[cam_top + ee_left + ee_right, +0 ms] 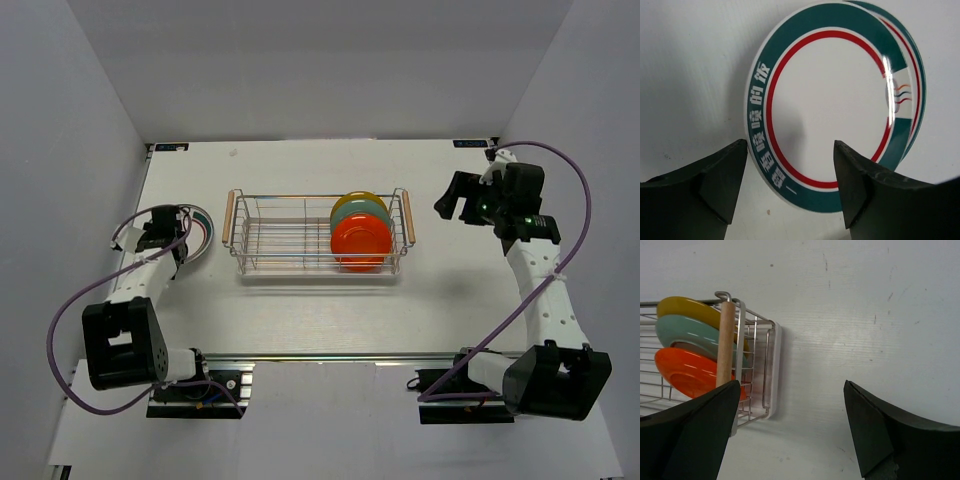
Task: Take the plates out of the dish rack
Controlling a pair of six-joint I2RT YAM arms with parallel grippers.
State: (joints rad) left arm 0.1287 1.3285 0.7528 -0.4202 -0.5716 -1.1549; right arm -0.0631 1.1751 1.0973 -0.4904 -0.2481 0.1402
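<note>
Left gripper (790, 150) of mine hangs spread over two white round plates with teal rims and red rings (835, 100), stacked on the white table (300, 310), already out of the rack. Orange (361, 240), teal (350, 211) and yellow (360, 196) plates are not yet unloaded from the silver wire dish rack (300, 197); my right gripper (792, 385), spread too, hovers beside it.

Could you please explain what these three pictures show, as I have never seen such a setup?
Two robot arms are bolted to a table, each ending in a two-finger gripper. One picture looks down from above; the other two come from wrist cameras, so the dark shapes below are the gripper's own fingers. The wire dish rack holds an orange plate, a teal plate and a yellow plate at its right end. The left gripper is open above a white plate with green and red rings lying on the table. The right gripper is open beside the rack. Nothing is held.
</note>
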